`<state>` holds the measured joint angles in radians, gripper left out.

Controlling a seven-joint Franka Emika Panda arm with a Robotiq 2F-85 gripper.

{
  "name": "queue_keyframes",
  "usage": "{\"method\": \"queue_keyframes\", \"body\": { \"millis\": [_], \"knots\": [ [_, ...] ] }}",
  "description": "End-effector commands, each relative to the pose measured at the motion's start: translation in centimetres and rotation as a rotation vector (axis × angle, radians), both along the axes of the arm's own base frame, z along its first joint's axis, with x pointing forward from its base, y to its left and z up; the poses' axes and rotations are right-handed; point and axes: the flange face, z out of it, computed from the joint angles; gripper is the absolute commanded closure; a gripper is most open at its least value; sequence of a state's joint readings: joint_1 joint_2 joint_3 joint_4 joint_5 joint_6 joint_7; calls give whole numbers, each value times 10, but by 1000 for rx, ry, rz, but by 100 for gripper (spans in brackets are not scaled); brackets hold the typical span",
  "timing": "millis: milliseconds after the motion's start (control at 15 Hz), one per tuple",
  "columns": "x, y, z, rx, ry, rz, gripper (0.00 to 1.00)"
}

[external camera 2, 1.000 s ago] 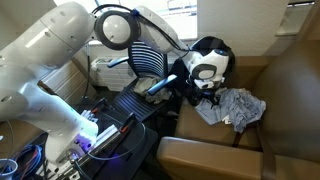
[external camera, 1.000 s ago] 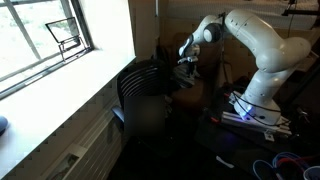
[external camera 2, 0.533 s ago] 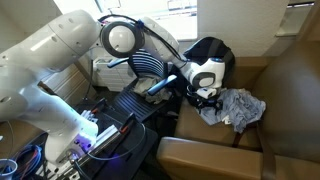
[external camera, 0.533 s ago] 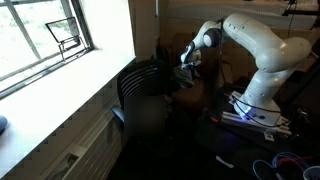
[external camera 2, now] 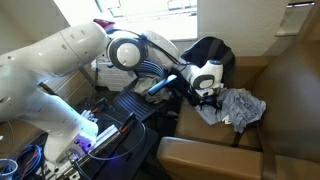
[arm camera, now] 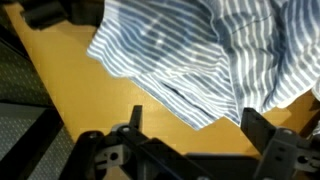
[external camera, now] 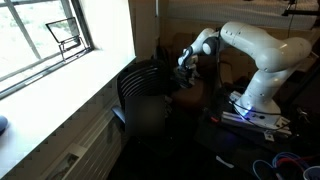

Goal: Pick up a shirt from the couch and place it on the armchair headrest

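Wide open and empty, the black gripper hangs just over the crumpled blue-and-white striped shirt, which lies toward the back of the brown leather couch seat. Best to close on 1 thick fold, not a thin hem; bare leather beside it gives room, though the black slatted armchair stands near the seat's corner.

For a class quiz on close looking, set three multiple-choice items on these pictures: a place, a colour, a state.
1. Where does the crumpled striped cloth shirt lie? A. on the brown leather couch B. on a windowsill C. on the floor
2. Its stripes are: A. red and black B. blue and white C. green and yellow
3. The black robot gripper is: A. shut on the shirt B. open above the shirt C. holding a cup
Answers: 1 A, it rests on the seat; 2 B, the wrist view shows them; 3 B, its fingers stand wide apart.
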<state>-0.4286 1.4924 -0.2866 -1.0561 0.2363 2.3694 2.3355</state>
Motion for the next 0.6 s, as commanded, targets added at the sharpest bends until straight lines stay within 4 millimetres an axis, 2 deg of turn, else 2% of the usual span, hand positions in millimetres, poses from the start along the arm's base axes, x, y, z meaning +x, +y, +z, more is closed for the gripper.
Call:
{"method": "queue_keyframes", "body": {
  "millis": [0,67,133,400,533],
  "knots": [
    [13,-2,7,-47,-83,-180,0],
    [13,-5,9,-74,-90,-235,0],
    [12,2,7,-47,-56,-155,0],
    [13,-1,9,-70,-75,-221,0],
    [11,-7,6,-89,-155,-56,0]
  ]
}}
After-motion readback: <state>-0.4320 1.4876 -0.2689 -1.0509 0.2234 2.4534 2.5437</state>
